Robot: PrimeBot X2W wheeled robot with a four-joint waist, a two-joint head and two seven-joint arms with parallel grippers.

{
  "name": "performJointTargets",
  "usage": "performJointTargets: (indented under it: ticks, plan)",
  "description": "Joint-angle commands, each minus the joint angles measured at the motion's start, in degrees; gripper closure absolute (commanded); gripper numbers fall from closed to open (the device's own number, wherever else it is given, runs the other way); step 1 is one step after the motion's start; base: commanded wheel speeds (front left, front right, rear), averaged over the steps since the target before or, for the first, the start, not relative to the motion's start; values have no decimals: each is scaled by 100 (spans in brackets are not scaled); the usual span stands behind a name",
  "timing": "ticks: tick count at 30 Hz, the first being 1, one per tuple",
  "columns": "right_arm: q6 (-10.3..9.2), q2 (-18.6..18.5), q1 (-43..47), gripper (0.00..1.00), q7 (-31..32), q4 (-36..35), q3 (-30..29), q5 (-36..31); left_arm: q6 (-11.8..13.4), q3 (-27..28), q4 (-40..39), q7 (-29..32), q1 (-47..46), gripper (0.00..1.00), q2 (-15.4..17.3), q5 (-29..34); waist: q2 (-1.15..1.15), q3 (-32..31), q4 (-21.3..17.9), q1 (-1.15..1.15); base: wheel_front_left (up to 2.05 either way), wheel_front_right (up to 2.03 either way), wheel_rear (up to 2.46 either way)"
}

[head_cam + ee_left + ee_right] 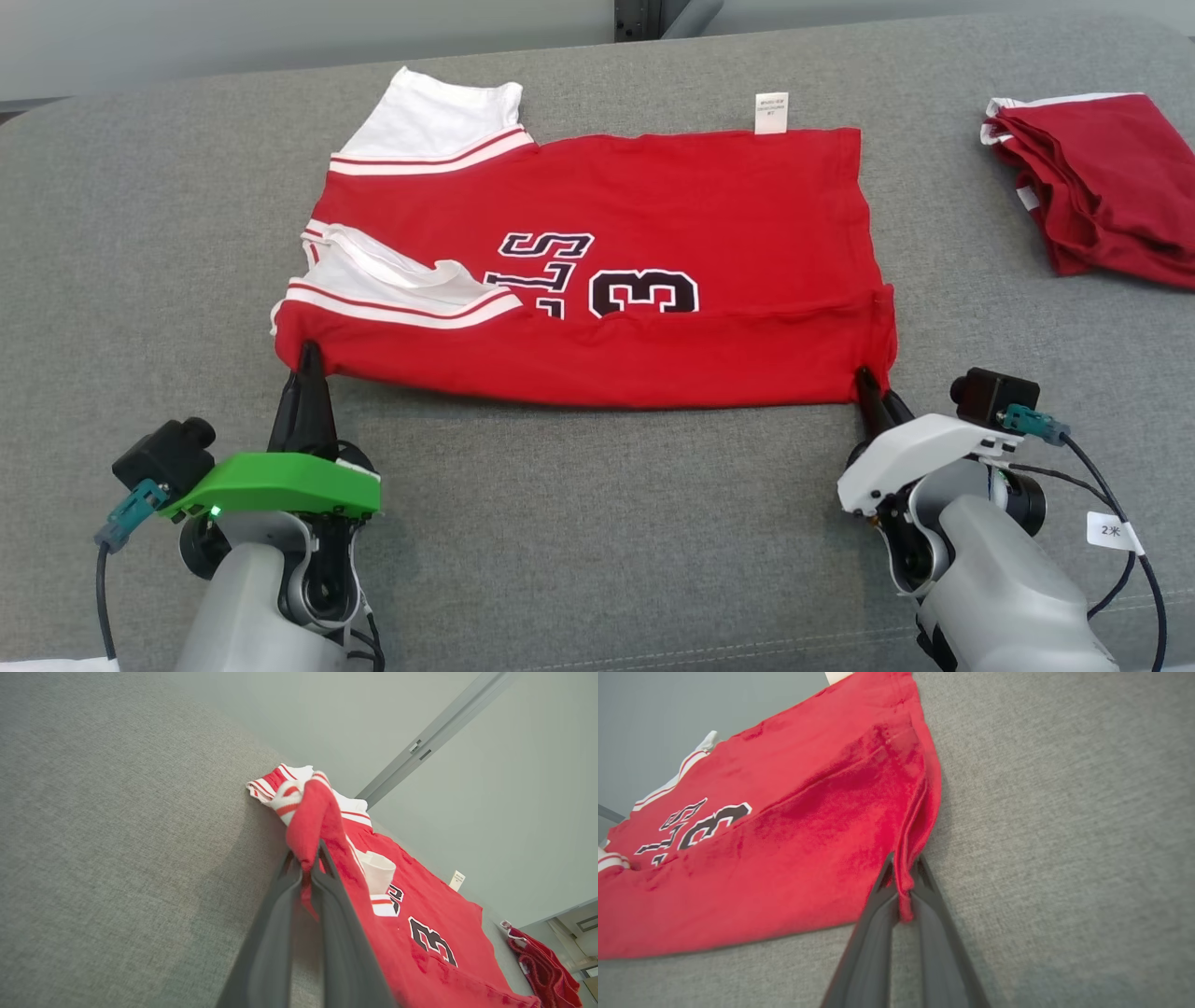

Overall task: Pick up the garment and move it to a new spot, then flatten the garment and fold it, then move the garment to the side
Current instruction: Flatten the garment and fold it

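The red jersey (653, 205) lies spread on the grey cloth-covered counter (597, 523), near its middle. Its white sleeves with red stripes are at the robot's left and its hem is at the right. Black letters and the number 3, outlined in white, show on the upper layer. The near long edge is raised a little off the cloth and doubled over, so a band of red lies along the front. A small white label (771, 112) sticks out past the far edge; its print is too small to read.

The left gripper (308, 359) holds the near left corner, by the lower sleeve. In the left wrist view its jaws are closed on a bunched pinch of red cloth (308, 863). The right gripper (864, 378) holds the near right corner at the hem. In the right wrist view its jaws are clamped on a narrow fold of the jersey (903, 877).

A second, darker red garment (1102, 196) lies crumpled and folded at the far right of the counter, well apart from the jersey.
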Motion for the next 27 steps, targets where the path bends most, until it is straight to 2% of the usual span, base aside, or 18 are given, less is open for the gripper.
performJointTargets:
  ticks: [1, 8, 15, 20, 27]
  plan:
    - [-3, -12, -61, 100, -41, 19, -16, 92, -17, 41, -80, -18, 62, 100, 30, 65, 56, -4, -2, 0, 0, 0, 0]
    - [-4, -91, 156, 100, -47, -441, -275, 298, -14, 156, -610, -18, 341, 100, 99, 134, 56, -72, -15, 0, 0, 0, 0]
    - [-8, -585, 848, 100, 370, -1415, -263, 643, -5, 142, -1157, -20, 1016, 100, 177, 193, 56, -180, -59, 0, 0, 0, 0]
    - [-9, -728, 1399, 100, 676, -2038, -309, 724, 88, 88, -1384, 46, 1515, 100, 151, 140, 56, -223, -99, 0, 0, 0, 0]
    - [-7, -548, 2144, 100, 1032, -2835, -559, 634, 256, -100, -1512, 113, 2103, 100, 61, 35, 56, -260, -121, 0, 0, 0, 0]
